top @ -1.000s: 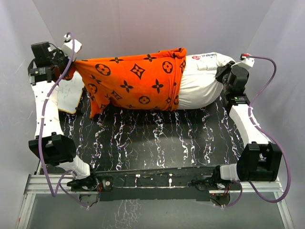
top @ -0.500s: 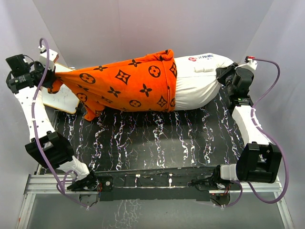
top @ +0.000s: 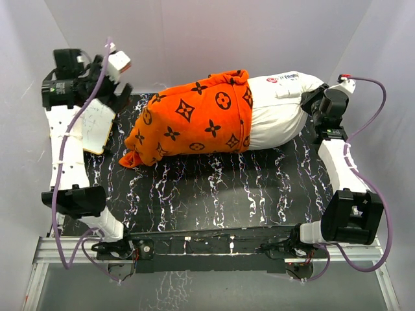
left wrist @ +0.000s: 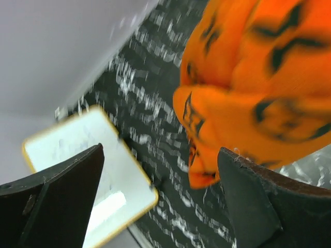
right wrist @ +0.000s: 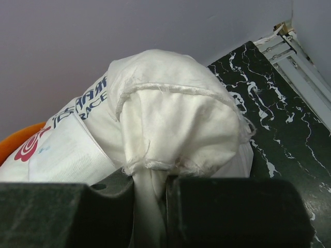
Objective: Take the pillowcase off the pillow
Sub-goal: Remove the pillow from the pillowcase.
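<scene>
Release | opened left gripper [left wrist: 160, 150] wide, let go of bright orange plush monogrammed pillowcase [top: 194, 120] | left slumped, apparently over left half of plump white pillow [top: 279, 110] | kept right gripper [right wrist: 166, 183] pinching pillow corner | needed regrasp

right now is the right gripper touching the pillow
Touching. The right wrist view shows the right gripper shut on a fold of the white pillow, with the fabric pinched between its fingers.
</scene>
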Motion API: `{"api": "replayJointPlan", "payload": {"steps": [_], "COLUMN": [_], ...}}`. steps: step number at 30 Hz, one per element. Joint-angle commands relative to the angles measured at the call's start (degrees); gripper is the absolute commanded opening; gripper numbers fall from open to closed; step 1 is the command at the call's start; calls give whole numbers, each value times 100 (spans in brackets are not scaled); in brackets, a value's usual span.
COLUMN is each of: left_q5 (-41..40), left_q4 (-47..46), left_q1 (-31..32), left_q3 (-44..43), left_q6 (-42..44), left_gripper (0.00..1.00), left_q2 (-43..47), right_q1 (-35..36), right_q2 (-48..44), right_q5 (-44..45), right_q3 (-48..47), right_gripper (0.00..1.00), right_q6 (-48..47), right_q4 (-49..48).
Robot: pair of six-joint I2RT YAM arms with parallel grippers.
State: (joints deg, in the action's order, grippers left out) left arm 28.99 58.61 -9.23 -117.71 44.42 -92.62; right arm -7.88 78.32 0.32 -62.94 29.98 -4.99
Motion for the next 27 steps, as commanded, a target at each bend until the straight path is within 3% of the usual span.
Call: {"api": "replayJointPlan", "payload": {"steps": [1, 4, 7, 11, 15, 17, 21, 27], "left_q5": [167, -297, -676, -1355, -276, -107, 266, 750], "left_q4": [654, 400, 156, 563, 1882, 2346, 2219, 1407], "left_q1": [1057, 1743, 2036, 2010, 927, 733, 710, 707], "left_q3": [-1454, -1895, -1598, -750, -903, -882, 316, 440], "left_q6": [-548, -927, -966, -101, 763, 1264, 1870, 1133], "left_gripper": [90, 90, 91, 93, 94, 96, 97, 97], "left_q2": [-379, -668, -706, -523, -575, -567, -118, -525], "right_q1": [159, 466, 659, 646, 479, 463, 472, 472], "right_q2": [-341, -412, -417, -312, -119, -36, 123, 62], "right_q5": [432, 514, 628, 1015, 863, 714, 316, 129], "right_q3": [-429, -502, -627, -796, -966, -1041, -1215, -1130], "right_gripper": [8, 8, 8, 8, 8, 8, 8, 8], "right_q6": [-298, -399, -509, -766, -771, -753, -715, -875], "right_q4": [-154, -145, -63, 115, 202, 152, 133, 32]}}
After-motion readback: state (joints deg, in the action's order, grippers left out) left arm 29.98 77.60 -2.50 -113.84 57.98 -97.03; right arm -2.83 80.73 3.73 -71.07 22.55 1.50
